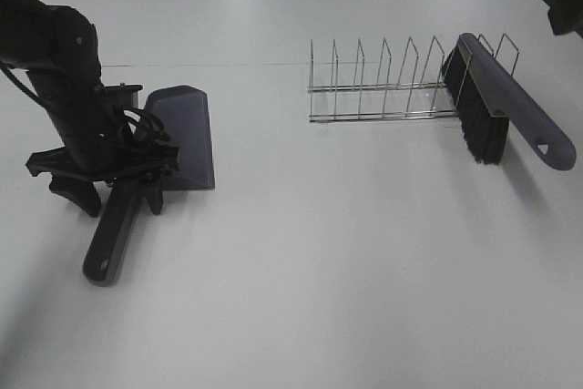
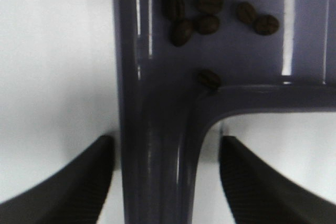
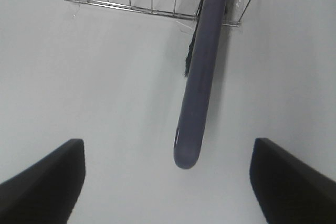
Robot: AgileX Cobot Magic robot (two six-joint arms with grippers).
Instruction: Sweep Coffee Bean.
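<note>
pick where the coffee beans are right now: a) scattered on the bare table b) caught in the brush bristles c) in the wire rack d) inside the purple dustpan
d: the left wrist view shows the coffee beans lying on the dustpan floor near its handle, with the left claw open on either side of that handle.

I saw a wire rack (image 1: 383, 81) standing upright on the white table (image 1: 364, 252), far side, right of centre, its thin loops in a row.
</note>
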